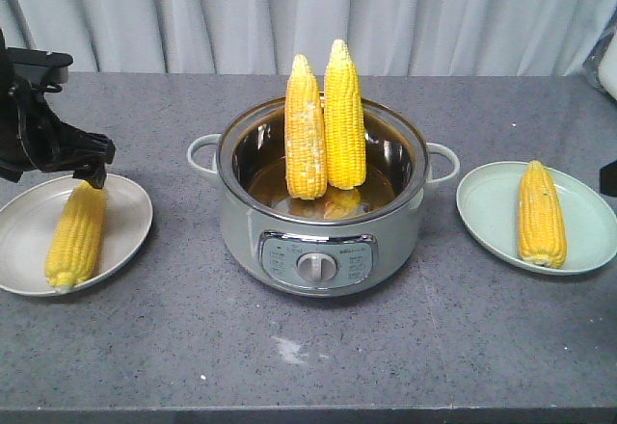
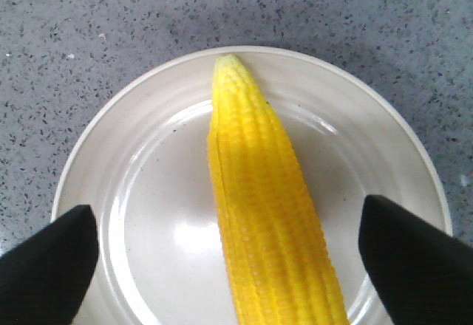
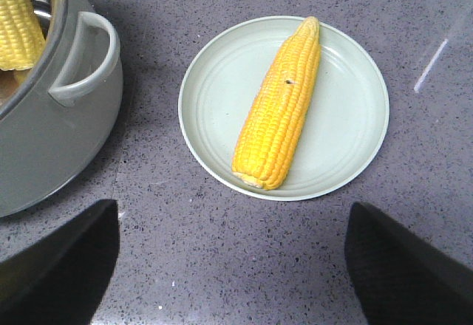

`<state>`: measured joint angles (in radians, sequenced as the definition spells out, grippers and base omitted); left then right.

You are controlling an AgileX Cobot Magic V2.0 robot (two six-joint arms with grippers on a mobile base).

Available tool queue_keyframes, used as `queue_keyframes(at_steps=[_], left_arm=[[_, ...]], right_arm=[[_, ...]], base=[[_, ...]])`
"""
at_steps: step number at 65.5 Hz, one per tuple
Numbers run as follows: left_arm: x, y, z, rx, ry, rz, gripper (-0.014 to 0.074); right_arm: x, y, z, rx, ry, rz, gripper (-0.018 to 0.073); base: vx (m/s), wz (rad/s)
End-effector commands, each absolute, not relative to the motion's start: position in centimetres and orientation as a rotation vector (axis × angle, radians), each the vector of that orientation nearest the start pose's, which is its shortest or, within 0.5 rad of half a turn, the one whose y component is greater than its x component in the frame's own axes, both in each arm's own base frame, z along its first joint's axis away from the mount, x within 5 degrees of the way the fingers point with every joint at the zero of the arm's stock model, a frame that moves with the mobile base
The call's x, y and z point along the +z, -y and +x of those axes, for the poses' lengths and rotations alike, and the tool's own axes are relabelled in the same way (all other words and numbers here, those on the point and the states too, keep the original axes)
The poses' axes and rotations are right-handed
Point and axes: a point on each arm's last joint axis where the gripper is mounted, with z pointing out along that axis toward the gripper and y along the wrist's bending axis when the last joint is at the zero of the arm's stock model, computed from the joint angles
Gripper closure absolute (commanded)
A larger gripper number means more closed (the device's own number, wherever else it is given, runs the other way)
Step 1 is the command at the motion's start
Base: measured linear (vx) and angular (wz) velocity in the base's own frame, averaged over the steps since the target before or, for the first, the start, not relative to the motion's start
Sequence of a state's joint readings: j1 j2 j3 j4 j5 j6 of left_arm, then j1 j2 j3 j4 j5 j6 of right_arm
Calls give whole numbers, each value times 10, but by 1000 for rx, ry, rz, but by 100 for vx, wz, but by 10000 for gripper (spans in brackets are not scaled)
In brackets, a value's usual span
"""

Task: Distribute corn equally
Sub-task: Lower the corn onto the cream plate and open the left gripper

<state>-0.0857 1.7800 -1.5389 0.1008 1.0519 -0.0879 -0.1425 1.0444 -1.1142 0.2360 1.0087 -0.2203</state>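
From the front, the speckled grey tabletop carries a grey electric cooker at its middle. Two corn cobs stand upright inside, side by side, their tips rising clear of it. A yellow patch beneath them may be a third cob or only a reflection. A white plate near the left edge holds one cob, and the left gripper hangs just over its tip. A pale green plate near the right edge holds another cob.

The left wrist view shows black fingers spread wide on either side of that cob, touching nothing. The plate is glossy and smooth, the cob tapered, with bumpy kernel rows.

The right wrist view shows the right gripper likewise spread and empty, over bare tabletop in front of the green plate.

The standing cobs look propped together, so lifting one would likely topple the other. Rounded kernels may slip in a pinch, and a cob released on a glazed plate could roll.
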Motion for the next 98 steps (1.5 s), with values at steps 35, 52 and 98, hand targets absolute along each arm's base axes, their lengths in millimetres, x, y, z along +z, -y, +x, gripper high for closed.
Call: queue_keyframes(at_steps=[35, 52, 98], left_arm=[[425, 18, 291, 6, -2269, -8, 10], [427, 13, 218, -25, -2130, -29, 10], [415, 8, 167, -29, -2099, -34, 10]], right_arm=[[394, 10, 195, 119, -2307, -37, -34], [394, 9, 195, 123, -2307, -37, -34], [393, -9, 236, 390, -2107, -234, -34]], base=[[0, 0], [0, 0], [0, 0]])
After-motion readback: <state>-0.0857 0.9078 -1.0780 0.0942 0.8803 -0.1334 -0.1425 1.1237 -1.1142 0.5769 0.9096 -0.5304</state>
